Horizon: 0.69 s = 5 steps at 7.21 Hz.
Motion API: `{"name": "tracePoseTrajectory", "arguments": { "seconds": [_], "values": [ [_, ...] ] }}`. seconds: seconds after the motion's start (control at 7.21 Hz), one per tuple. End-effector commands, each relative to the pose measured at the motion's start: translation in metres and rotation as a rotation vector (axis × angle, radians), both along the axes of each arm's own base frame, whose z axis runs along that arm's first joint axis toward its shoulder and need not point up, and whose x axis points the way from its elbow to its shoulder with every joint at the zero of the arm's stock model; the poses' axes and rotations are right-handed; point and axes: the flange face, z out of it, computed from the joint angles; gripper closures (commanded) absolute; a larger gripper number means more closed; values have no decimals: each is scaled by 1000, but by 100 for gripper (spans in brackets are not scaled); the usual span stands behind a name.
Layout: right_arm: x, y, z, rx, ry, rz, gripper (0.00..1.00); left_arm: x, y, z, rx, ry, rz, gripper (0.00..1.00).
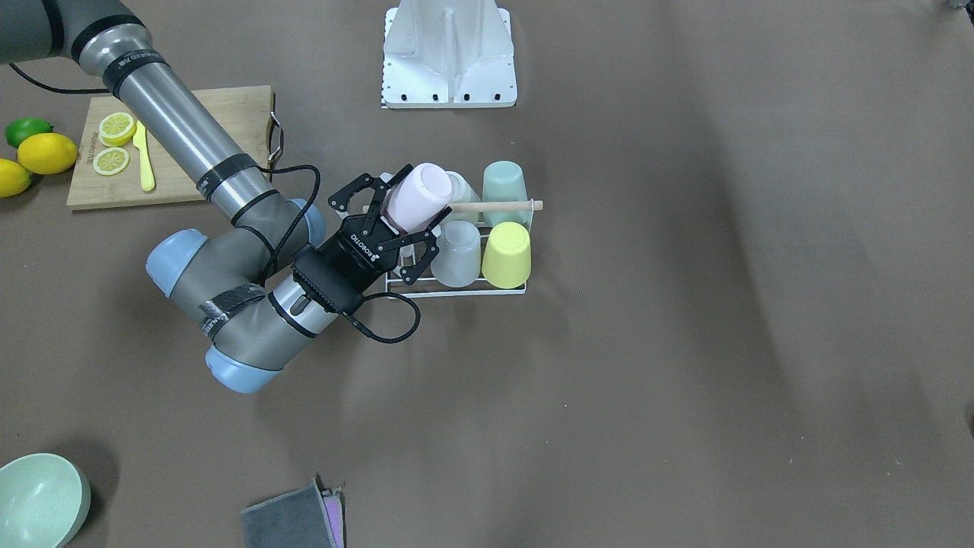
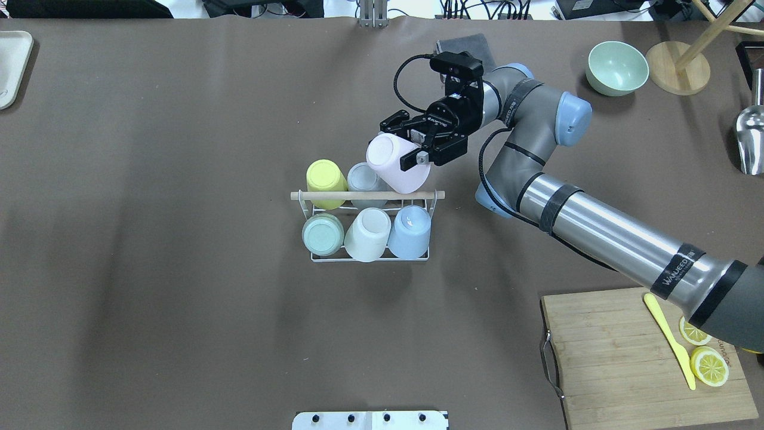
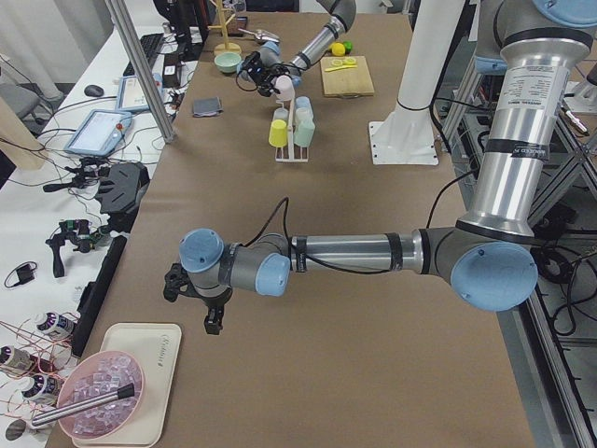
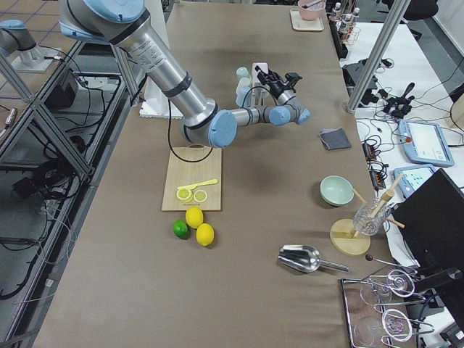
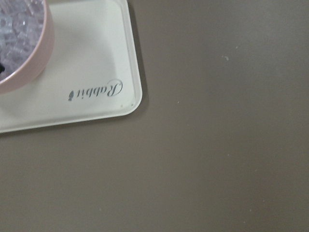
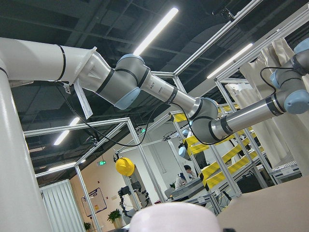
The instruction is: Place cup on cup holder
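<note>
Pink plastic is filling the jaws in the front-facing view. The right gripper (image 1: 392, 228) is clamping the pink cup (image 1: 417, 198) by its sides, its fingers spread about as wide as the cup. The cup is tilting base-up over the left end of the cup holder (image 1: 456, 290). The holder's wooden rod (image 1: 498, 205) is running out to the right from behind the cup. In this view a grey cup (image 1: 456, 253) and a yellow cup (image 1: 508, 255) are sitting upside down on the near row, and a mint cup (image 1: 504, 183) on the far row.

Overhead, I'm seeing the right gripper (image 2: 403, 143) holding the pink cup (image 2: 399, 173) above the holder's far right corner, overlapping the right end of the rod. I cannot tell whether the cup is touching a prong. A white cup (image 2: 367, 234) and a blue cup (image 2: 410, 232) are sitting on the near row.

From the left-end camera, the left gripper (image 3: 194, 301) is hanging well above the table just beside a cream tray (image 3: 163, 350), well apart from the rack. Its jaws are fully open.

From the right-end camera, the right gripper (image 4: 274, 76) is reaching in at the rack, far beyond a wooden cutting board (image 4: 192, 177).

My left wrist camera is showing only the tray's corner and the rim of a pink bowl (image 5: 24, 58) on brown table.

My right wrist camera is pointing up at the ceiling lights, with the cup's pale rounded end (image 6: 171, 217) at the bottom edge.
</note>
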Motion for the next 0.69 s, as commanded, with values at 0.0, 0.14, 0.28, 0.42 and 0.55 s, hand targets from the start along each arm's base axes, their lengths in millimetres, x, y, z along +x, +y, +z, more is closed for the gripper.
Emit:
{"name": "tracePoseTrajectory", "arguments": {
  "seconds": [0.0,0.14,0.28,0.42,0.55],
  "values": [
    [-2,0,7,-4,4,6,64,0,20,21,-38,5,7,2],
    [-3,-1,10,-10,10,7,64,0,24,23,-45,8,6,2],
    [-5,-2,12,-15,16,4,64,3,29,28,-66,56,8,2],
    [-7,-3,15,-30,30,0,64,6,39,29,-73,120,15,2],
    [-11,-3,21,-45,45,-2,64,7,40,32,-82,122,15,2]
  ]
}}
